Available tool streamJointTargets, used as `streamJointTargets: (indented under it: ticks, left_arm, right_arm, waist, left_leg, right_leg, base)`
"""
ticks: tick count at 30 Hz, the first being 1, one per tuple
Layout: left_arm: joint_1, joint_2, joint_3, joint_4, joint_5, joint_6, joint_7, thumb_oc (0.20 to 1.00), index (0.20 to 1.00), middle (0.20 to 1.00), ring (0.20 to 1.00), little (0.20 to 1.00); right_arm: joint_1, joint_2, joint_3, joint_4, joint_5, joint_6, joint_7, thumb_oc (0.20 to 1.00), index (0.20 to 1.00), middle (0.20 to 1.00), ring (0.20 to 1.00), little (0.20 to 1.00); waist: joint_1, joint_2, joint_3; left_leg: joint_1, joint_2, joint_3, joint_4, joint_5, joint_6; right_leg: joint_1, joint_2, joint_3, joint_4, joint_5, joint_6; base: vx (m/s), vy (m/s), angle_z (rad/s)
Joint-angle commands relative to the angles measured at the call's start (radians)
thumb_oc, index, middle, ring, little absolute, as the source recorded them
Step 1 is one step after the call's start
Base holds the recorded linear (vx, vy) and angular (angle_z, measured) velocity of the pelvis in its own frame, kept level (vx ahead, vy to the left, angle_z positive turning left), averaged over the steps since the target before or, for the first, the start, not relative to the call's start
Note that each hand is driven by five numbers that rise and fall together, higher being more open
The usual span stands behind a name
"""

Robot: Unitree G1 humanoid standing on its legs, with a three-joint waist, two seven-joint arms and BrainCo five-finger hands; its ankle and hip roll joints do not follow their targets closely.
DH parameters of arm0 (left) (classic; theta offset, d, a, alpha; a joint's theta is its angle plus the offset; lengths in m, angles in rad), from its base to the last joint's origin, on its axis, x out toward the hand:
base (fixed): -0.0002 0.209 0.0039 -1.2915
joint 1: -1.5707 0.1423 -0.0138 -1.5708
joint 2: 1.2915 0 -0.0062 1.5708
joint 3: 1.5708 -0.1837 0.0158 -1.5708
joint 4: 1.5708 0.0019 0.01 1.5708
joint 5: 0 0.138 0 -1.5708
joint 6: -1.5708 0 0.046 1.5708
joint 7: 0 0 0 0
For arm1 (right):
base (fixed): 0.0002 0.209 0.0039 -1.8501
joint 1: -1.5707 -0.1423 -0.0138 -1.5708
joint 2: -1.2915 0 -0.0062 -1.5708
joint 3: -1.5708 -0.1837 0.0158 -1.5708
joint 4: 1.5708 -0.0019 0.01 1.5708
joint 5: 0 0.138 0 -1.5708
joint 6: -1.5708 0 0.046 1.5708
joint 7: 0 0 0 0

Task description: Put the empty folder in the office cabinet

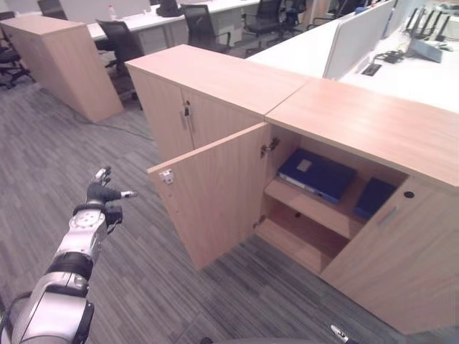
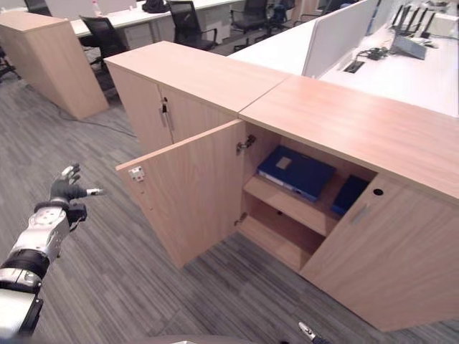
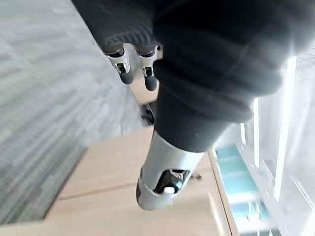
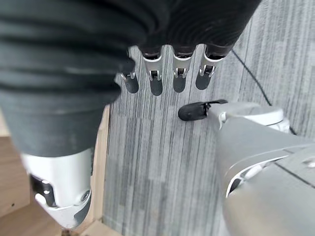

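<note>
Cabinet: the office cabinet [image 1: 373, 136] stands to the right of the left hand and beyond it, its left door [image 1: 215, 193] swung wide open toward that hand, its right door [image 1: 401, 265] shut.
Upper shelf: a blue folder [image 1: 315, 174] lies flat on the upper shelf [image 1: 308, 208], well apart from both hands; a second blue folder [image 1: 374, 197] sits just beside it on the side away from the left hand, half hidden behind the shut door.
Lower compartment: the lower shelf [image 1: 297, 240] shows bare wood.
Task's thing: both folders sit inside the cabinet; which of them is the empty one I cannot tell.
Neighbouring unit: a second cabinet [image 1: 208, 86] adjoins the first on the left hand's side, doors closed, keys [image 1: 186, 112] hanging at its lock.
Surroundings: grey striped carpet [image 1: 107, 272] under both hands; a separate wooden cabinet [image 1: 61, 64], desks [image 1: 401, 64] and black office chairs [image 1: 122, 43] stand far beyond the left hand.
In the way: the open door's edge is the nearest thing to the left hand, with bare carpet between them.
Left hand: the left hand [image 1: 104, 192] is raised over the carpet, fingers spread and relaxed, holding nothing.
Right hand: the right hand [image 4: 162, 73] hangs low over the carpet, fingers straight and pointing down, holding nothing.
</note>
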Motion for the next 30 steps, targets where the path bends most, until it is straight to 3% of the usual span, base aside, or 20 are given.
streamJointTargets:
  ticks: [1,2,12,20,30]
  left_arm:
    - [-0.206,-0.01,0.01,0.141,-0.015,-0.039,-0.007,1.0,1.0,1.0,1.0,1.0]
    - [-0.23,-0.013,0.0,0.159,-0.017,-0.037,-0.009,1.0,1.0,1.0,1.0,1.0]
    - [-0.4,-0.037,-0.053,0.284,-0.06,-0.032,-0.023,1.0,1.0,1.0,1.0,1.0]
    - [-0.388,-0.089,-0.054,0.271,-0.07,-0.032,-0.031,1.0,1.0,1.0,1.0,1.0]
    - [-0.211,-0.3,-0.093,0.187,-0.045,-0.013,-0.105,1.0,1.0,1.0,1.0,1.0]
  right_arm:
    - [-0.071,-0.07,0.004,0.049,0.008,-0.002,0.0,1.0,1.0,1.0,1.0,1.0]
    - [-0.073,-0.072,0.007,0.05,0.011,-0.004,0.0,1.0,1.0,1.0,1.0,1.0]
    - [-0.07,-0.088,0.009,0.06,0.027,-0.002,0.003,1.0,1.0,1.0,1.0,1.0]
    - [-0.061,-0.077,0.017,0.049,0.024,-0.004,0.002,1.0,1.0,1.0,1.0,1.0]
    - [-0.068,-0.048,0.024,0.052,0.004,0.004,0.014,1.0,1.0,1.0,1.0,1.0]
  waist:
    - [0.015,0.119,-0.003]
    - [0.012,0.123,-0.009]
    - [-0.028,0.119,-0.004]
    - [-0.044,0.111,0.005]
    - [-0.047,0.092,0.011]
  left_leg:
    - [0.011,-0.01,-0.044,0.022,-0.117,0.032]
    - [0.021,-0.004,-0.054,0.019,-0.137,0.027]
    - [0.028,0.003,-0.032,0.019,-0.146,0.03]
    - [0.038,0.011,-0.005,0.019,-0.152,0.034]
    - [0.051,0.004,0.013,0.02,-0.166,0.048]
  right_leg:
    - [0.036,-0.083,-0.053,0.018,0.236,0.068]
    - [0.043,-0.076,-0.047,0.014,0.229,0.068]
    - [0.025,-0.07,-0.052,0.015,0.287,0.068]
    - [0.009,-0.068,-0.064,0.022,0.314,0.068]
    - [0.006,-0.09,-0.127,0.041,0.323,0.068]
  base:
    - [0.07,0.012,-0.05]
    - [0.07,0.009,-0.02]
    - [0.0,0.011,-0.05]
    - [-0.02,0.019,-0.19]
    - [-0.02,0.016,-0.06]
